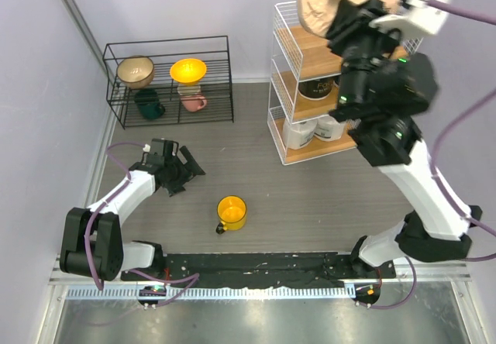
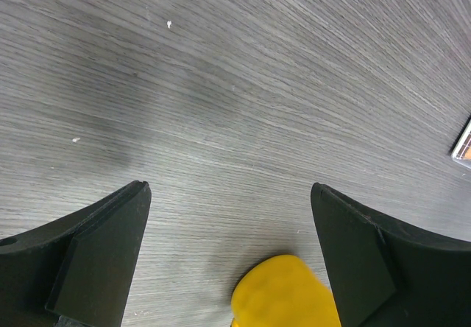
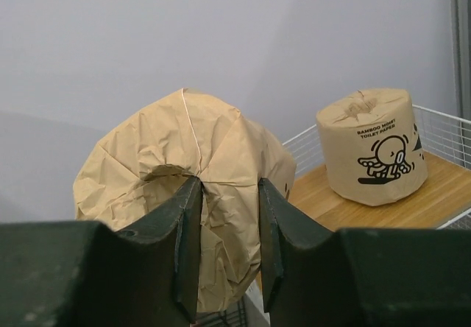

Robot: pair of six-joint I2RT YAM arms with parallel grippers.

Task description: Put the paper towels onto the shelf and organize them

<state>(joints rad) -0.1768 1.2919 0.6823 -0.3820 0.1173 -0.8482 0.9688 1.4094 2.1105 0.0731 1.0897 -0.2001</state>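
Tan roll (image 3: 147,150) held up at the shelf's (image 1: 308,59) top board, upper right of frame, with the right gripper (image 3: 228,187) clamped on its wrap. Nearly done by the look of it, only the set-down left. Count: 2 tan incl. 2nd tan roll (image 3: 372,146) upright on top, 2 dark-wrapped rolls (image 1: 318,88) mid, 2 white rolls (image 1: 298,133) bottom — 6 seen. Left gripper (image 2: 229,188) wide open, empty, centre left

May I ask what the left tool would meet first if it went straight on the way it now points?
Probably the yellow mug, which shows low in the gap of the open left tool. Depth is unclear, so it may instead touch the table short of it.
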